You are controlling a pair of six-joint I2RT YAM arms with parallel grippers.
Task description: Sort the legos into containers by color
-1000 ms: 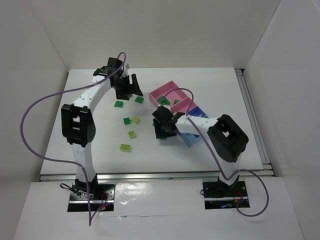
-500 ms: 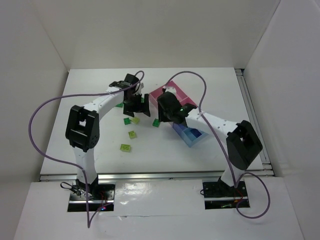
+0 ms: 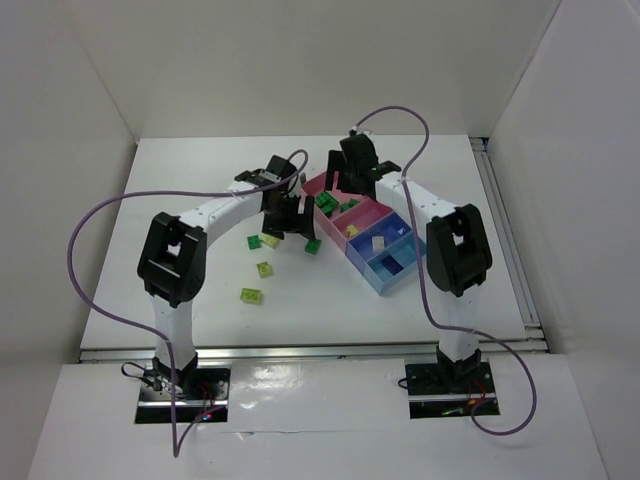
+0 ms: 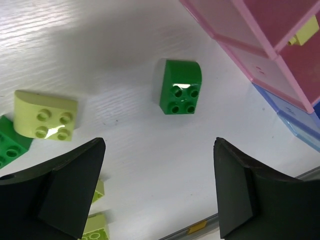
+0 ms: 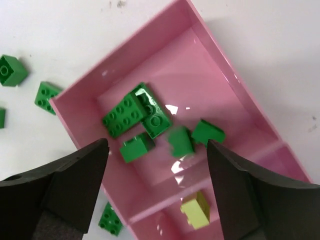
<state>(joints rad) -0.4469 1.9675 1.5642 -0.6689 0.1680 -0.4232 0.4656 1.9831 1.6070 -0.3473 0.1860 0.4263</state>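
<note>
One loose dark green brick (image 4: 180,87) looks like the next pick. In the left wrist view it lies studs up on the counter (image 4: 125,45), at 12 o'clock from the left tool (image 4: 159,160), a touch toward 1.

- Its long axis runs 12–6, with the rounded end at 12.
- The fingers sit at 9 and 3, so I'd expect a close to land across the short width with no wrist roll.
- Left tool is spread wide and holds nothing.
- The move should be a short advance toward 12, then a drop.

From the top view, the same brick (image 3: 313,246) is at about 5 o'clock from the left tool (image 3: 290,215), near the bin row's side wall but not touching it. The left arm reaches from its base toward 1, elbow high, wrist pitched down.

Right tool (image 5: 157,190) is also spread and empty. It hangs over the far pink bin (image 5: 225,65), which holds about five dark greens. The right arm stretches past the bins toward 11, so the left is clearly nearer.

Watch the lime brick (image 4: 45,116) at 10, close to the left finger's path.
</note>
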